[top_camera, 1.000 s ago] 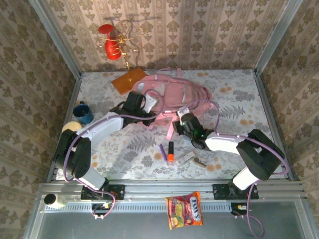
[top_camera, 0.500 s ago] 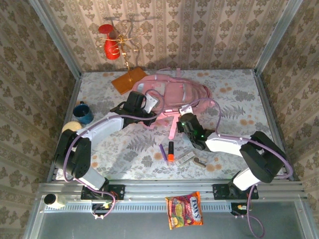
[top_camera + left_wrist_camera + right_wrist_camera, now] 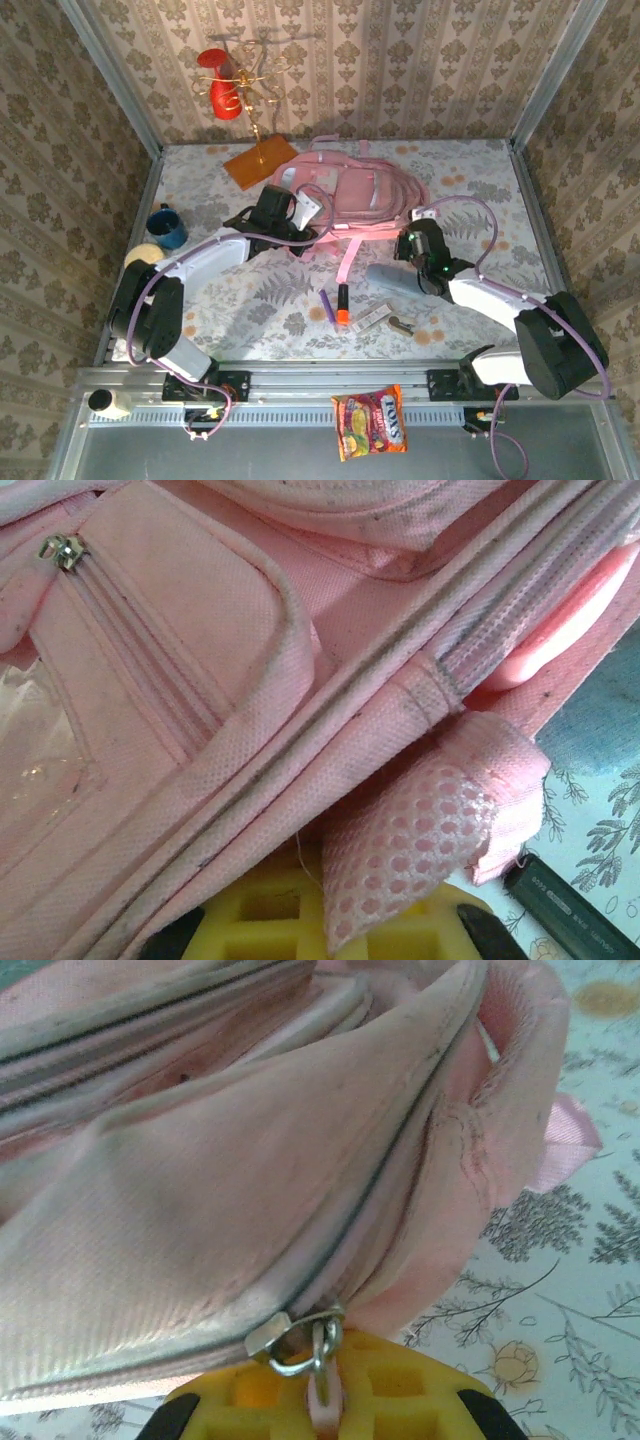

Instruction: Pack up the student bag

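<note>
The only sizeable lettering is on the one red-and-yellow snack packet (image 3: 370, 422), lying on the near ledge in front of the table; its bold word starts with "FL", and the rest is too small to be sure of. In the left wrist view, a single dark green pencil-like stick (image 3: 565, 910) carries pale print too blurred to read.

One large soft pink fabric student bag (image 3: 360, 190) lies at the far middle of the floral table (image 3: 230, 300), between the arms. The left gripper (image 3: 300, 213) is fully closed, pinching a pink mesh flap (image 3: 400, 850) of the bag's edge. The right gripper (image 3: 413, 240) is also clamped tight, on the silver metal zip puller (image 3: 295, 1345) at the bag's seam.

Nearer lie one orange marker (image 3: 342, 305), one purple pen (image 3: 326, 305) and one grey-blue pouch (image 3: 385, 276). One blue mug (image 3: 167, 227) stands at the left.
</note>
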Controlling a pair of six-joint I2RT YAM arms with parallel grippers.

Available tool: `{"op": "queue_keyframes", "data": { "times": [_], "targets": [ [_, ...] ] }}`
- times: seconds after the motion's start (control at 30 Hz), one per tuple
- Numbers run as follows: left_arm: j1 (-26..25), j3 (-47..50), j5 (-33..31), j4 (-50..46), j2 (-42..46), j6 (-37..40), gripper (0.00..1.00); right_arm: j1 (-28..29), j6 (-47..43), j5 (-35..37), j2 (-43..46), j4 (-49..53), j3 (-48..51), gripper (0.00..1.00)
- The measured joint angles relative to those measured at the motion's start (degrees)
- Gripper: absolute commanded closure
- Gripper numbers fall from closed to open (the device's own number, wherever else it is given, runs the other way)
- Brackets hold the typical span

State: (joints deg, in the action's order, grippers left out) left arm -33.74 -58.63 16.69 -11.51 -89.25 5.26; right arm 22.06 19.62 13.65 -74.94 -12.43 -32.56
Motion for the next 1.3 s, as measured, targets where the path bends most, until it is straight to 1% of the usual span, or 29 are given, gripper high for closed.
{"op": "queue_keyframes", "data": {
  "times": [0.03, 0.1, 0.13, 0.2, 0.27, 0.3, 0.37, 0.53, 0.6, 0.7, 0.73, 0.8, 0.83, 0.9, 0.93, 0.97, 1.1, 1.3],
  "targets": [
    [0.09, 0.28, -0.17, 0.22, 0.0, 0.24, 0.95, -0.83, -0.33, -2.58, 0.37, 0.13, 0.09, 1.0],
    [0.44, 0.68, -0.76, 0.28, 0.0, 0.96, 0.72, -1.57, -0.85, -7.45, 1.53, 0.22, 0.55, 1.0],
    [0.72, 0.83, -1.16, 0.15, 0.0, 1.29, 0.63, -1.53, -1.07, -9.77, 2.27, 0.31, 0.83, 1.0],
    [0.81, 1.07, -1.99, 0.26, 0.0, 1.97, 0.51, -0.5, -1.64, -13.35, 3.45, 0.76, 0.96, 1.0],
    [0.28, 1.95, -3.65, 1.03, 0.42, 3.3, 0.33, 1.16, -1.86, -16.02, 4.52, 1.01, 0.96, 1.0],
    [-0.33, 2.62, -4.55, 1.6, 0.9, 4.13, 0.28, 1.77, -1.86, -17.11, 4.94, 1.05, 0.96, 1.0],
    [-2.82, 4.28, -6.6, 2.75, 2.71, 6.08, 0.19, 2.75, -1.84, -19.15, 5.66, 1.11, 0.96, 1.0],
    [-10.43, 5.22, -10.67, 6.34, 6.38, 12.11, 0.16, 4.15, -1.79, -21.49, 6.21, 1.16, 0.96, 1.0],
    [-12.39, 4.37, -12.24, 7.69, 5.66, 14.73, 0.17, 4.57, -1.75, -21.92, 6.21, 1.16, 0.96, 1.0],
    [-14.75, 0.5, -14.84, 8.83, 1.29, 19.1, 0.19, 5.68, -1.51, -22.95, 6.21, 1.16, 0.96, 1.0],
    [-15.19, -0.94, -15.78, 9.22, -0.52, 20.33, 0.22, 6.03, -1.36, -23.26, 6.21, 1.16, 0.96, 1.0],
    [-15.54, -2.91, -16.81, 9.64, -3.32, 22.03, 0.32, 6.34, -0.9, -23.58, 6.21, 1.16, 0.96, 1.0],
    [-15.69, -3.8, -17.09, 9.73, -4.61, 22.8, 0.41, 6.47, -0.57, -23.76, 6.21, 1.16, 0.96, 1.0],
    [-15.69, -4.83, -17.18, 9.9, -6.32, 24.09, 0.63, 6.54, 0.02, -23.74, 6.21, 1.29, 0.96, 1.0],
    [-15.8, -5.05, -17.07, 10.01, -6.67, 24.81, 0.8, 6.54, 0.2, -23.45, 6.23, 1.57, 0.96, 1.0],
    [-15.8, -5.11, -16.59, 10.16, -6.73, 25.51, 0.99, 6.54, 0.37, -22.82, 6.23, 2.08, 0.94, 1.0],
    [-15.32, -4.35, -13.57, 11.43, -6.49, 27.71, 1.0, 5.64, 1.51, -17.77, 7.48, 5.03, 0.9, 1.0],
    [-12.66, 3.63, -7.63, 16.33, -1.14, 31.01, 1.0, 4.42, 2.78, -9.57, 9.9, 11.56, -0.7, 1.0]
  ]
}}
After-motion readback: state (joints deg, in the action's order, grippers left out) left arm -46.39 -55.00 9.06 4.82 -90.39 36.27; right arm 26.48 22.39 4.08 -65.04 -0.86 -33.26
